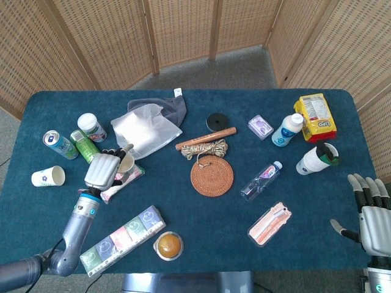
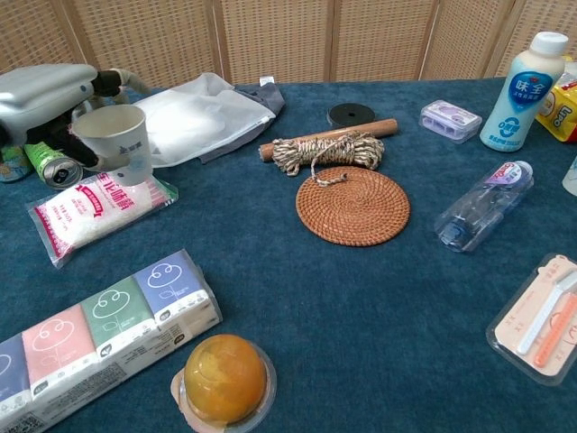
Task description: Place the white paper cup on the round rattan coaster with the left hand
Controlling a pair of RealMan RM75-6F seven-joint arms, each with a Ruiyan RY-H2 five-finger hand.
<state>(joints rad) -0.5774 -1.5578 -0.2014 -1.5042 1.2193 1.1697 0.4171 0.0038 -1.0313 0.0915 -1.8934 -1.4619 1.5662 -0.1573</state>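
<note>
My left hand (image 1: 102, 169) (image 2: 45, 95) grips the white paper cup (image 2: 119, 141) (image 1: 125, 163) and holds it upright, lifted above the pink-and-white packet (image 2: 95, 206). The round rattan coaster (image 1: 212, 175) (image 2: 352, 206) lies flat at the table's middle, well to the right of the cup, with nothing on it. My right hand (image 1: 371, 215) hangs off the table's near right corner, fingers spread, holding nothing.
A coil of rope (image 2: 327, 150) and a wooden stick (image 2: 329, 135) lie just behind the coaster. A clear plastic bag (image 2: 194, 115), green cans (image 1: 82, 143), a tissue multipack (image 2: 99, 329), a jelly cup (image 2: 224, 379) and a water bottle (image 2: 482, 209) surround the route. Another paper cup (image 1: 47, 177) lies far left.
</note>
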